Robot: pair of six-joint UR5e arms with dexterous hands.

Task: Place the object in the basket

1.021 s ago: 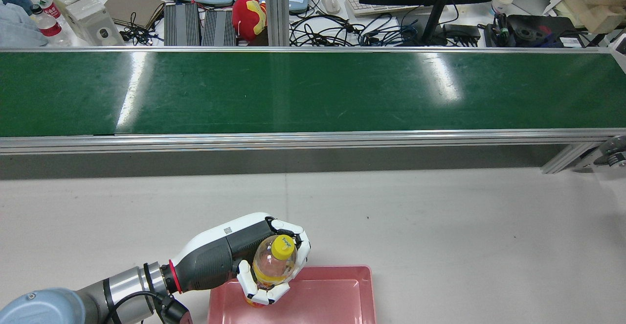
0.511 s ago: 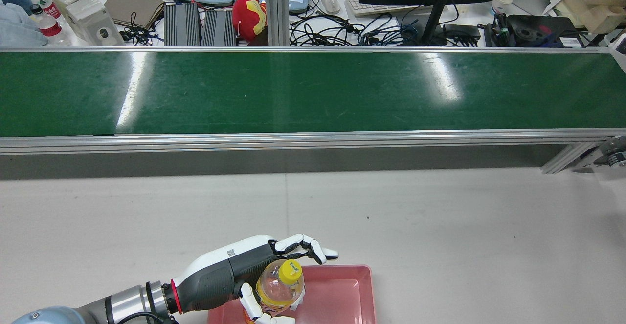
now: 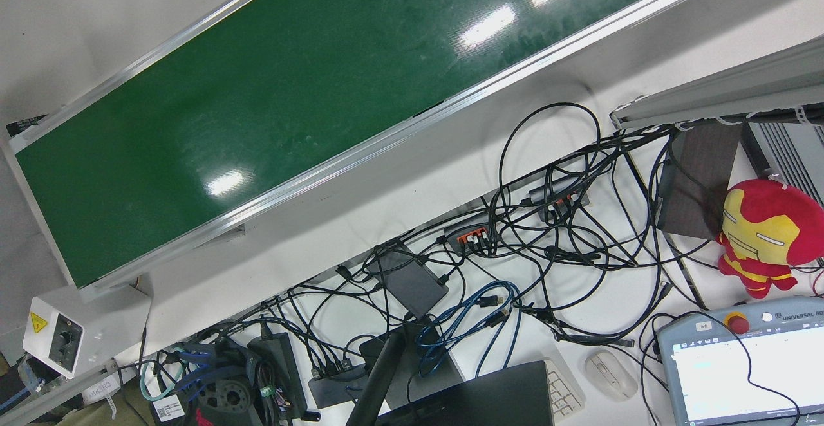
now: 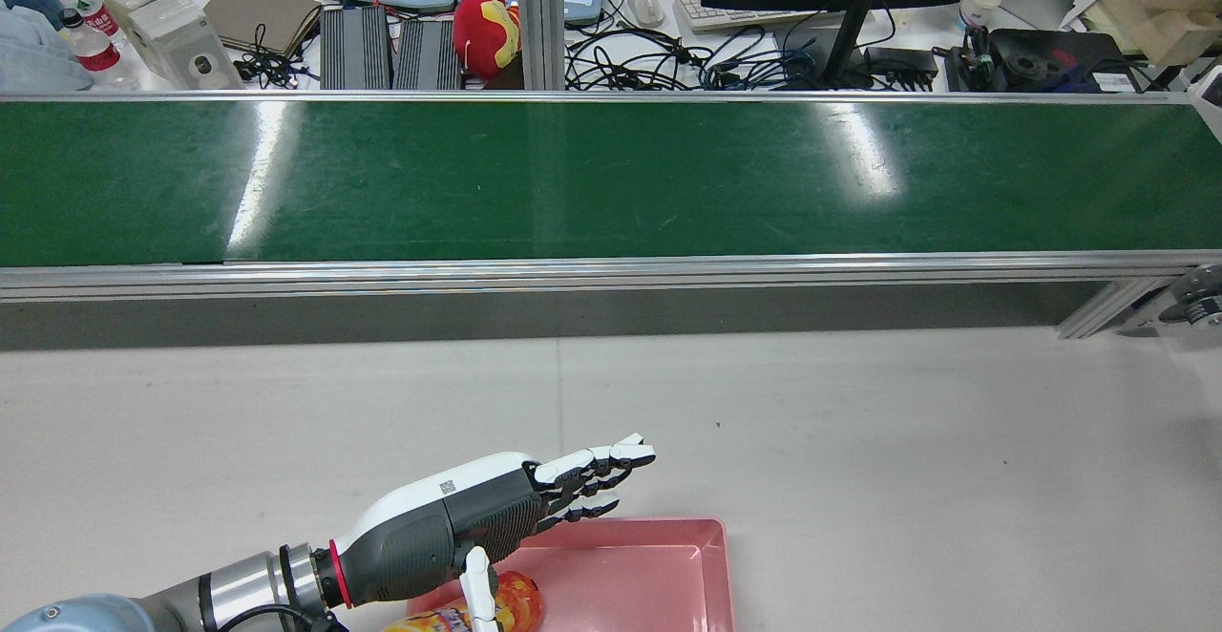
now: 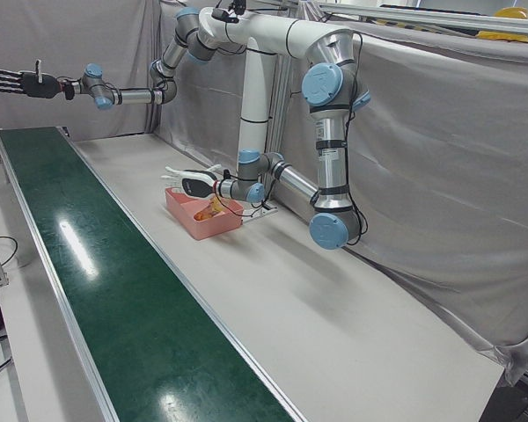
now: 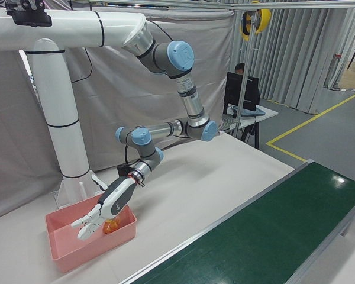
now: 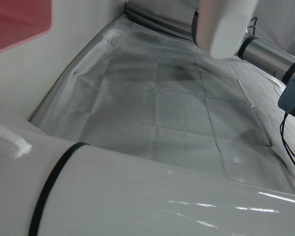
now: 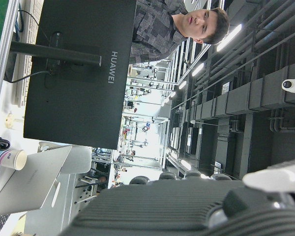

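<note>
The bottle point(image 4: 514, 600), clear with orange drink, lies on its side in the pink basket point(image 4: 708, 565) at the near table edge. My left hand point(image 4: 496, 517) is open just above it, fingers point(image 4: 592, 465) stretched flat over the basket's far rim and holding nothing. The right-front view shows the left hand point(image 6: 102, 213) over the basket point(image 6: 89, 251) with the bottle point(image 6: 110, 225) under it. In the left-front view the left hand point(image 5: 190, 182) hovers over the basket point(image 5: 207, 230). My right hand point(image 5: 19, 82) is raised high beyond the belt, fingers spread, empty.
A long green conveyor belt point(image 4: 611, 179) with aluminium rails runs across the table beyond the basket. Behind it are cables, a monitor, teach pendants and a red plush toy point(image 4: 485, 32). Grey table surface point(image 4: 859, 441) lies between belt and basket.
The left hand opened and let go of the bottle. The bottle went from upright in the hand to lying in the basket. The fingers straightened out forward.
</note>
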